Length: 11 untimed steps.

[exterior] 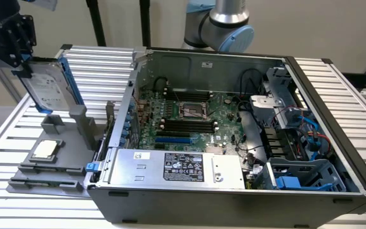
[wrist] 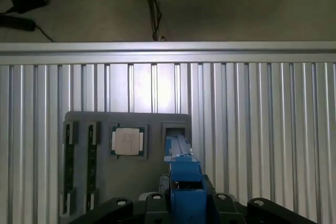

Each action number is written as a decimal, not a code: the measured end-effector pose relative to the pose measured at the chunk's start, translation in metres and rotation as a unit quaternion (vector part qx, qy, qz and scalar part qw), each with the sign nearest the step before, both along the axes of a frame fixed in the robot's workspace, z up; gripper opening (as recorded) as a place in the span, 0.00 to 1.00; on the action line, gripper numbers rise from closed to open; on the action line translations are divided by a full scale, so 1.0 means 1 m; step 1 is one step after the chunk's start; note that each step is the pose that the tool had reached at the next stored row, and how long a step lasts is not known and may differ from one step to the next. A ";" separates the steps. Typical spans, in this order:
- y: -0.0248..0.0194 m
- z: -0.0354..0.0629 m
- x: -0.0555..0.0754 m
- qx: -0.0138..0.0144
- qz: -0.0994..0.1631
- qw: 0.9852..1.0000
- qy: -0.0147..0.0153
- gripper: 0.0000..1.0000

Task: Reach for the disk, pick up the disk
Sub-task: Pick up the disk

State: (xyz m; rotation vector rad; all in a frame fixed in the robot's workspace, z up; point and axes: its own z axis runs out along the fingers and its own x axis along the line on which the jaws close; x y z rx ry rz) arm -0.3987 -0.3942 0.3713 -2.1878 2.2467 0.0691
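Tool [exterior: 23,67]: closed on the upper end of the disk [exterior: 46,88], my jaws set either side of its blue carrier [wrist: 184,179].
Disk position: in my grip, hanging tilted in the air above the grey tray [exterior: 27,183], clear of the tray's upright slot.
Neighbours: chip [exterior: 46,149] lying flat on the tray below, apart from the disk; open computer case [exterior: 234,200] at the exterior view's right.
Handling: I judge it stiff, fairly heavy for its size, smooth-sided and sensitive to knocks.
Hold: a firm squeeze on the rigid frame at one end should serve.
Counter [exterior: 100,67]: slatted, carries tray and case.
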 end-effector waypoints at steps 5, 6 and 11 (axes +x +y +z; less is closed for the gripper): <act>-0.0001 0.0230 0.006 0.000 0.001 1.000 0.000 0.33; -0.0002 0.0275 0.008 0.000 0.001 1.000 0.000 0.33; -0.0022 0.0500 0.024 0.002 0.002 1.000 0.000 0.33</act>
